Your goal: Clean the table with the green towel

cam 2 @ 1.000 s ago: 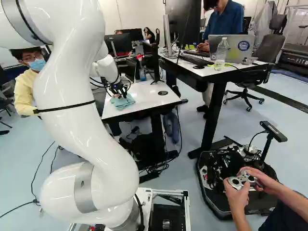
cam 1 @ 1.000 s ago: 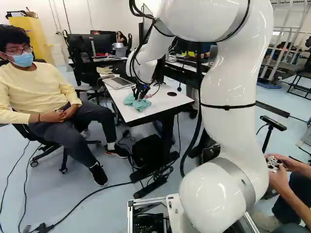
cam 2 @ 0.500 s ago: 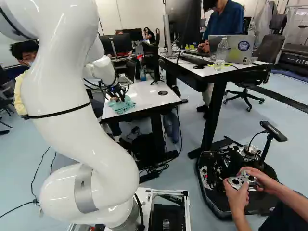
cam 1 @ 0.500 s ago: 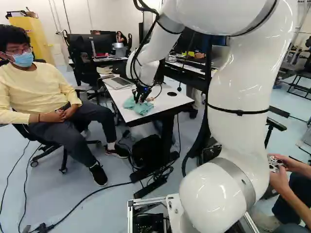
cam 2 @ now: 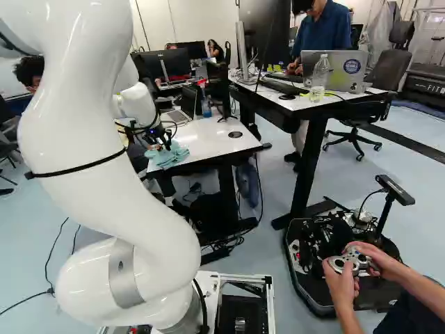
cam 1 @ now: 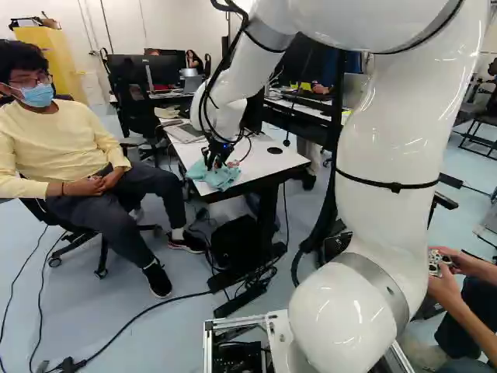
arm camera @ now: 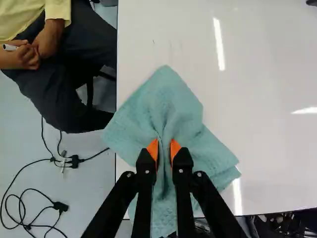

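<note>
My pincer (cam 1: 213, 164) holds a bunched fold of the green towel (arm camera: 183, 111), gripped between orange pads (arm camera: 175, 148). The towel lies pale and crumpled on the white table (arm camera: 267, 64), creases running to my grip, one corner poking past the edge. Only the right base view shows me a red-topped bottle (cam 2: 206, 108), blue low inside, and a clear bottle (cam 2: 320, 78), contents unclear. Only the wrist view reveals faint dark marks (arm camera: 171, 45) beside the towel.
</note>
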You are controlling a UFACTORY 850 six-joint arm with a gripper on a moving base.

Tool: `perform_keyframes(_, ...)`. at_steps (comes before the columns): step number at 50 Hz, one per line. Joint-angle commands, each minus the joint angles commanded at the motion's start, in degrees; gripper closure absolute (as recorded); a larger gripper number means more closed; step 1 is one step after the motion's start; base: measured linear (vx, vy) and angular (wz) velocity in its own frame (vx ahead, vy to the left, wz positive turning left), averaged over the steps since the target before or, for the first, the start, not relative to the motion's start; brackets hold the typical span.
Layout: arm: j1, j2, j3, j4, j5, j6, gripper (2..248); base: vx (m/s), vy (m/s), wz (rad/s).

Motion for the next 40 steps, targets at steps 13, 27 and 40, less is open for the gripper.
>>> perform_keyframes(13,1.3,-2.2,-2.6,0.0,0.0,0.0,199,0.000,0.000,0.000)
perform_keyframes(27,1.5,-2.4,-3.0,0.0,0.0,0.0,199,0.000,0.000,0.000)
perform_keyframes(40,1.5,-0.8,-2.6,0.0,0.0,0.0,199,0.000,0.000,0.000)
